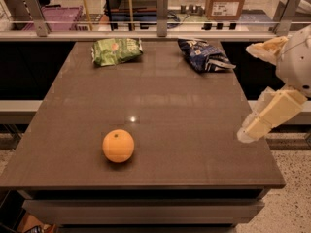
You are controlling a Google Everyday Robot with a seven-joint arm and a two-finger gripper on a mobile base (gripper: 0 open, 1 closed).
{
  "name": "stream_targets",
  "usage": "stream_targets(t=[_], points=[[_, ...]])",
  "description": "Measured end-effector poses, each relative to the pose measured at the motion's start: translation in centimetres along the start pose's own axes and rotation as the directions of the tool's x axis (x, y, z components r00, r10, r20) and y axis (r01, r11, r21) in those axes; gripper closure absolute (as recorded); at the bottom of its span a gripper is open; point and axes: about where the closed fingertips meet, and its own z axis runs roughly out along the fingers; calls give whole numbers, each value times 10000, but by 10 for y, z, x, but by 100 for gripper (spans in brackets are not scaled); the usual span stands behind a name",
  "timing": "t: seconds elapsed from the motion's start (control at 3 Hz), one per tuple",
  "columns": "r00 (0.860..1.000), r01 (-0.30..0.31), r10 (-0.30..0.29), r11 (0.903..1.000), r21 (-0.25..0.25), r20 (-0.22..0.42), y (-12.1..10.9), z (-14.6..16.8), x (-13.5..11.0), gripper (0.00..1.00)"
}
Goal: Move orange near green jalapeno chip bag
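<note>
The orange (118, 145) sits on the dark brown table (160, 106) near its front left, with its stem dimple facing up. The light green jalapeno chip bag (116, 50) lies at the table's far left, well apart from the orange. My gripper (252, 128) is on the cream-coloured arm at the right and hangs over the table's right edge. It is far from the orange and holds nothing that I can see.
A dark blue and white snack bag (204, 55) lies at the table's far right. A rail with metal posts (162, 13) runs behind the table. A cardboard box (224, 1) and a purple crate (60, 18) stand beyond it.
</note>
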Motion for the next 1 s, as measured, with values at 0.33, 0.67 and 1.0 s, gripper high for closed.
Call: stream_targets(t=[0.33, 0.67, 1.0], points=[[9928, 23, 20, 9994, -358, 1198, 9, 18, -11, 0], [9747, 70, 130, 9960, -887, 2229, 20, 39, -22, 0], [9479, 132, 309, 9906, -1360, 3170, 28, 60, -32, 0]])
